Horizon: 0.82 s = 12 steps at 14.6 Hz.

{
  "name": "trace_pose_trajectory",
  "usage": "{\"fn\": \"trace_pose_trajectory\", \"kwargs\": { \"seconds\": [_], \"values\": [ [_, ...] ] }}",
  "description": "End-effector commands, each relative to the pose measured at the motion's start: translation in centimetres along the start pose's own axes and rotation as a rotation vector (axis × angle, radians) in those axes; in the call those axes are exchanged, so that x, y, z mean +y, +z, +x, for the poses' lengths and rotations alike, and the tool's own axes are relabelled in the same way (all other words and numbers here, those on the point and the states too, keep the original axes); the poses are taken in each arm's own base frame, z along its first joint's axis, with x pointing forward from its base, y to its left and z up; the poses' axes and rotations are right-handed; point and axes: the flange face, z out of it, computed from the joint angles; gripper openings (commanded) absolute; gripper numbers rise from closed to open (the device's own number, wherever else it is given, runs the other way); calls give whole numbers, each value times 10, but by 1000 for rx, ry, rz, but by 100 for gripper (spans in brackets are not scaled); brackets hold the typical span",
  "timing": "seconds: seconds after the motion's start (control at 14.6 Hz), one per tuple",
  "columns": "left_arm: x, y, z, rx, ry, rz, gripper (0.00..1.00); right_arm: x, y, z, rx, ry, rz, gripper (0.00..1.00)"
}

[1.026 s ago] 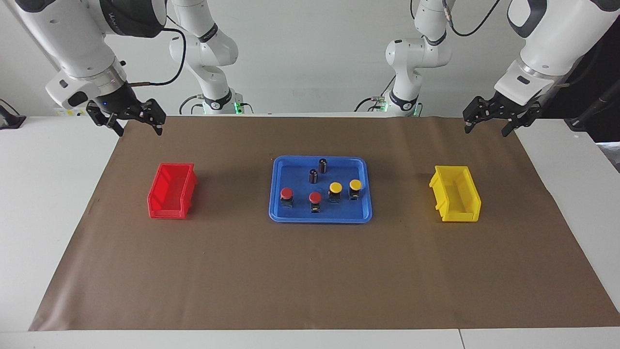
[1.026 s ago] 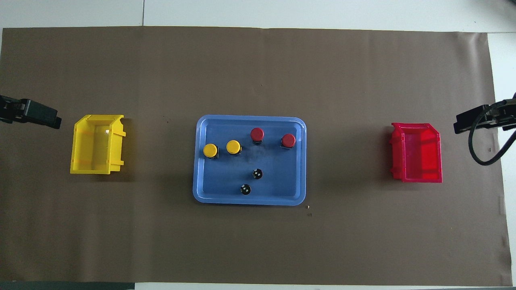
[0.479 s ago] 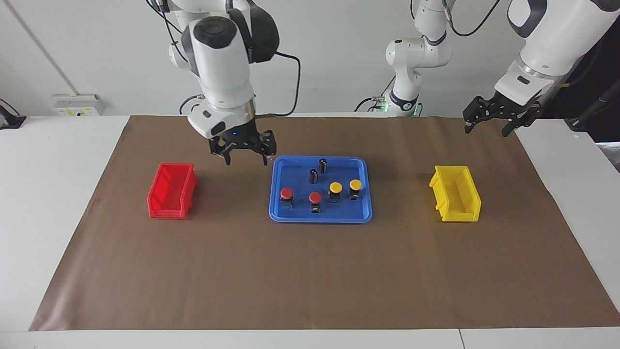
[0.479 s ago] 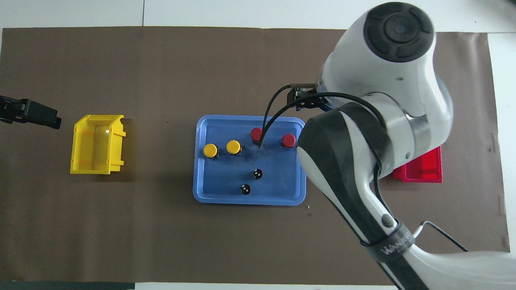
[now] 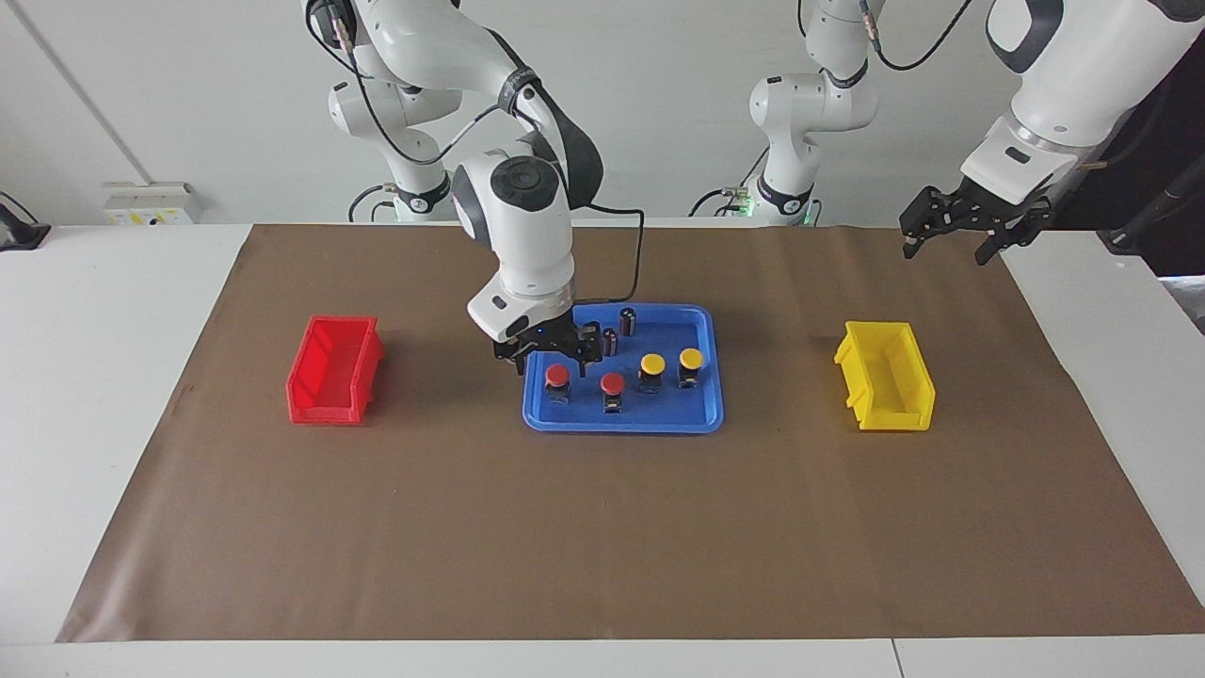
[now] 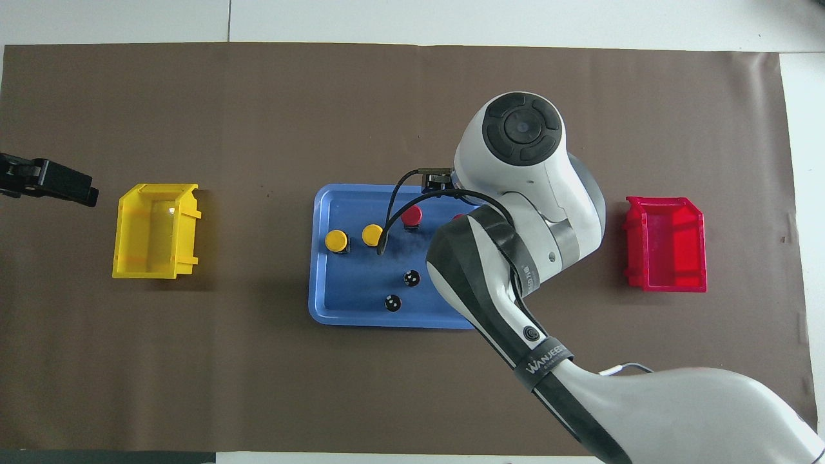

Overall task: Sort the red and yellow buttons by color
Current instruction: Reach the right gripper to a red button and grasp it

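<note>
"WANJEE…" on right arm (image 6: 544, 361) band

A plain white wall (image 5: 659, 104) closes off the scene, evenly lit with soft, diffuse light and no hard shadows. Against it, toward the right arm's end, sits a white socket box (image 5: 151, 202) with yellow markings. The white surface (image 5: 85, 377) runs the full width, and a large sheet of brown paper (image 5: 602, 527) covers most of it, leaving white margins at both ends. In the overhead view a thin seam (image 6: 229, 19) splits the white strip along the paper's edge farthest from the robots.
</note>
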Motion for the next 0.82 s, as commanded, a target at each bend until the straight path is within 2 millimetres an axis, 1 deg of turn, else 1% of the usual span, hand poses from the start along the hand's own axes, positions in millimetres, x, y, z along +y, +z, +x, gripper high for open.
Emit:
{"fn": "trace_pose_trajectory", "kwargs": {
  "seconds": [0.0, 0.14, 0.21, 0.48, 0.55, 0.62, 0.68, 0.75],
  "values": [
    [2, 3, -17, -45, 9, -19, 100, 5, 24, -17, -5, 6, -13, 88],
    [4, 4, -21, -68, 11, -21, 100, 9, 35, -23, -22, -1, -24, 84],
    [2, 5, -22, -71, 8, -22, 100, 9, 41, -26, -19, -5, -22, 83],
    [-1, 3, -22, -68, 0, -11, 100, 8, 50, -27, -10, -7, -14, 74],
    [-4, 2, -23, -65, 0, -11, 100, 9, 53, -28, -12, -7, -15, 70],
    [-13, 4, -24, -64, -15, -13, 100, 9, 54, -29, -15, -7, -17, 64],
    [-15, 5, -25, -64, -20, -13, 100, 10, 56, -30, -17, -7, -19, 58],
    [-11, 8, -27, -60, -18, -12, 100, 9, 57, -31, -20, -9, -20, 55]
  ]
}}
